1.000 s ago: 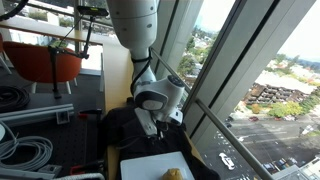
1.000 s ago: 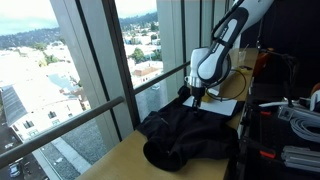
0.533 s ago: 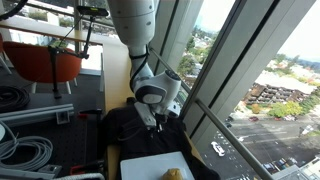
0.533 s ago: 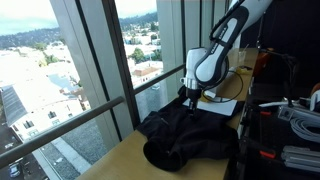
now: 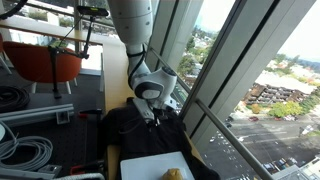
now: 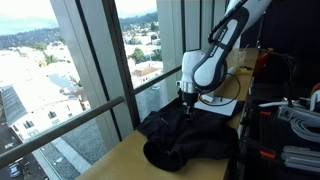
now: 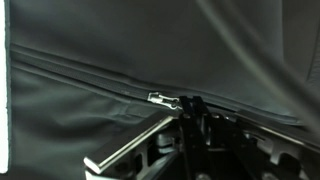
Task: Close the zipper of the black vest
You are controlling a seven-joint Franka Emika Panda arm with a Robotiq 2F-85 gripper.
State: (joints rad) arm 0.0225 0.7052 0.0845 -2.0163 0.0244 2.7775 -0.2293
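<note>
Floor-to-ceiling glass over a city, high up; a wooden tabletop [image 6: 112, 160] runs along the window. Black vest [image 6: 185, 135] lies rumpled across it, from the window-side edge over to the opposite edge. Gripper [image 6: 187, 104] is down on the vest's end toward the arm's base, about midway across the tabletop. Wrist view: zipper [image 7: 90, 75] runs as a raised seam slanting across flat fabric, silver slider lying just ahead of the fingers. Fingers look pressed together on the pull tab behind the slider, though the contact itself is dark and partly hidden. Judgement: the closing pull is under way. To do it well, draw straight along the seam line, low to the cloth and steady; loose fabric will likely bunch or lift, since nothing pins the vest down. Exterior views show the vest's folds and the arm's lean but no zipper at all; both also show the white tray [image 5: 155, 165] beside the vest.
</note>
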